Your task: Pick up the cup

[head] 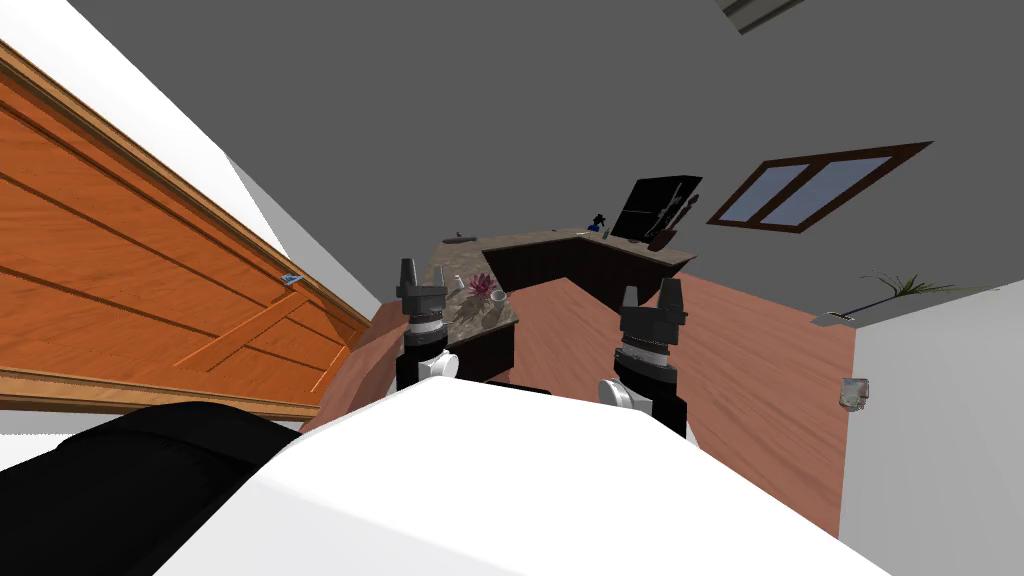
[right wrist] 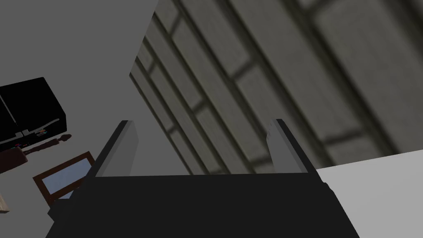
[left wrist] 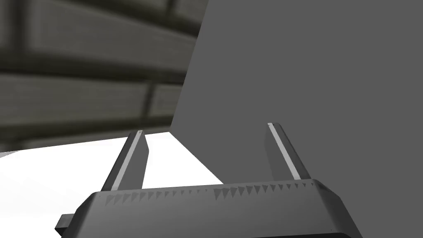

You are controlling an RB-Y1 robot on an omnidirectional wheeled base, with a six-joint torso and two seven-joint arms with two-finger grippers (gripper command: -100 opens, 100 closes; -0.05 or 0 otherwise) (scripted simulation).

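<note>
ARMS POISED SHORT OF THE CUP: The cup [head: 497, 296], a small grey vessel, stands upright and mouth up near the close end of a U-shaped, stone-topped counter [head: 470, 316]. It sits just beside a purple flower [head: 482, 284], with a small white bottle [head: 458, 282] near on the flower's far side. Whether the cup holds anything cannot be told from here.

The left gripper [left wrist: 205, 128] hangs by that end of the counter, its fingers parted wide with nothing between them. The right gripper [right wrist: 201, 121] hovers over the reddish floor [head: 740, 350], well apart from the counter, fingers equally spread and empty.

Both hands point up at wall and ceiling, not down at the counter top. That looks like a carrying posture, which suggests the approach is unfinished and the reach not yet begun. The flower crowds one side of the cup, so the side toward the counter's edge looks the safer way in.
</note>
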